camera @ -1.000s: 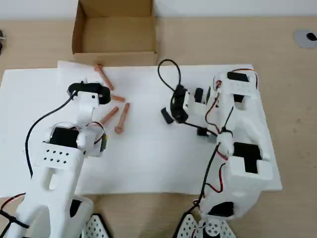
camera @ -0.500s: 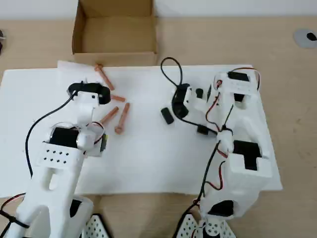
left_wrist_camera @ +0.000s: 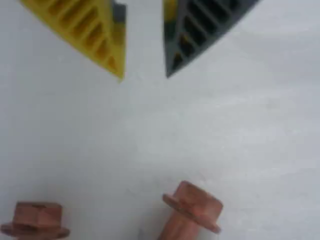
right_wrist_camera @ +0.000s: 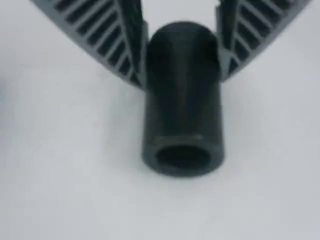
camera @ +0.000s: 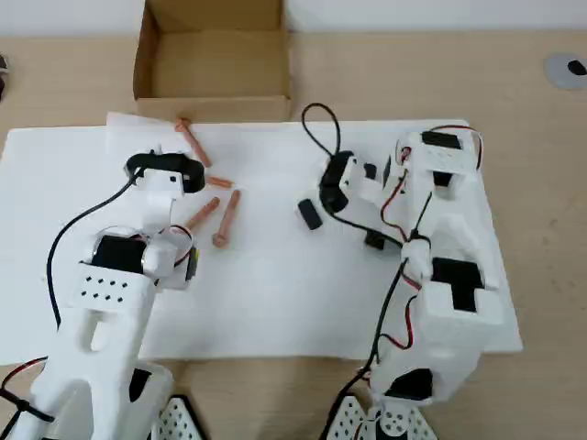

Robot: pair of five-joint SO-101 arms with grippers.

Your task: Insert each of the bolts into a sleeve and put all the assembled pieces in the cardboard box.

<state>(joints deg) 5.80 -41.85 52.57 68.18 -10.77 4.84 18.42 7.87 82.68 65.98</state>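
Note:
Several copper bolts lie on the white sheet: one (camera: 193, 142) near the cardboard box (camera: 215, 64), one (camera: 217, 181) beside my left gripper (camera: 170, 174), and a pair (camera: 204, 213) (camera: 227, 218) below. My left gripper (left_wrist_camera: 144, 76) is open and holds nothing, its tips a short way from two bolt heads (left_wrist_camera: 192, 205) (left_wrist_camera: 36, 220). My right gripper (camera: 332, 183) (right_wrist_camera: 181, 80) is shut on a black sleeve (right_wrist_camera: 182, 135) (camera: 310, 214), whose open end sticks out past the fingers onto the sheet.
Two more black sleeves (camera: 369, 171) (camera: 374, 241) lie close to the right arm. The open box stands at the table's far edge, above the left arm. The white sheet (camera: 275, 293) is bare across its middle and front.
The right gripper's body has shifted a little up and to the right, while the black sleeve stayed in about the same spot. The left arm has not moved.

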